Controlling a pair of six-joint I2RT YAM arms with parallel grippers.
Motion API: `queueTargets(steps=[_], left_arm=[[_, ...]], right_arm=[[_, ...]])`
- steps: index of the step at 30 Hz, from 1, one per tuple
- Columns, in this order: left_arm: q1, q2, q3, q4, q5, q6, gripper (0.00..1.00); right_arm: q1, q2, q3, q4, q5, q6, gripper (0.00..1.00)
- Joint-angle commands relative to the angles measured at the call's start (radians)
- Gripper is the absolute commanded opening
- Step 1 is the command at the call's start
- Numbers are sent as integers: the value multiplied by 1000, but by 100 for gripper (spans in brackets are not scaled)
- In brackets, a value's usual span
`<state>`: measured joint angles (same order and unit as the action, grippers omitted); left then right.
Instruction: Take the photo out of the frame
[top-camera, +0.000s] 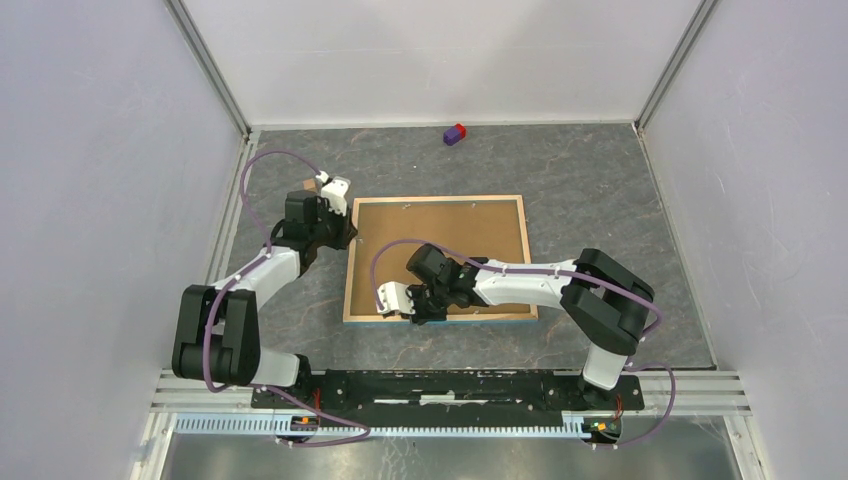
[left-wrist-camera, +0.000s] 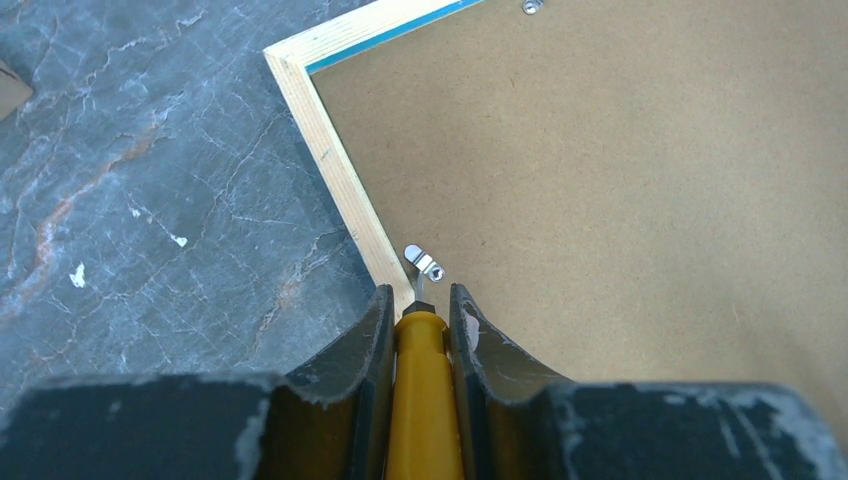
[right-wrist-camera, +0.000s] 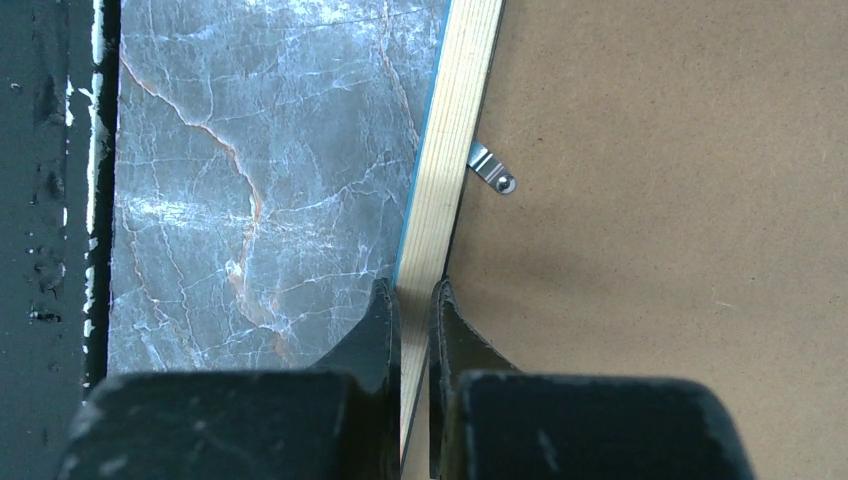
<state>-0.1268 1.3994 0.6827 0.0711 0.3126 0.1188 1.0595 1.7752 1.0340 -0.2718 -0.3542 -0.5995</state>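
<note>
frame (top-camera: 440, 220): back up, mid-table, long axis left to right
left gripper (left-wrist-camera: 420, 310): clamped on yellow-handled tool (left-wrist-camera: 424, 400), tip at left-rim tab (left-wrist-camera: 424, 262)
right gripper (right-wrist-camera: 415, 300): pinched onto frame's near rim
surface: grey marbled table (top-camera: 600, 200), pale walls (top-camera: 100, 150)

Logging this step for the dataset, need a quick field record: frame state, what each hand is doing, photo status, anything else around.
frame: face down on table, brown back up
left hand: shut on yellow-handled screwdriver, tip at a metal tab by the frame's left rim
right hand: shut on the frame's near wood rim
photo: not visible, back not yet off
other: small purple-and-red block at the far table edge
</note>
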Motion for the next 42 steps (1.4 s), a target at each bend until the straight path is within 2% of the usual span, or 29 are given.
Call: queueTargets(steps=[1, 7, 11, 19, 42], left_arm=[[-20, 20, -25, -35, 128, 86, 2], [-22, 34, -19, -66, 233, 233, 2], [-22, 79, 3, -155, 309, 399, 2], [-22, 161, 112, -371, 431, 573, 2], [-22, 199, 288, -759, 482, 812, 2]], right_arm=[[27, 52, -45, -99, -83, -52, 0], [27, 59, -29, -120, -108, -62, 0], [27, 56, -31, -133, -115, -80, 0], [26, 63, -23, -143, -130, -92, 0], [25, 62, 14, -165, -121, -94, 0]])
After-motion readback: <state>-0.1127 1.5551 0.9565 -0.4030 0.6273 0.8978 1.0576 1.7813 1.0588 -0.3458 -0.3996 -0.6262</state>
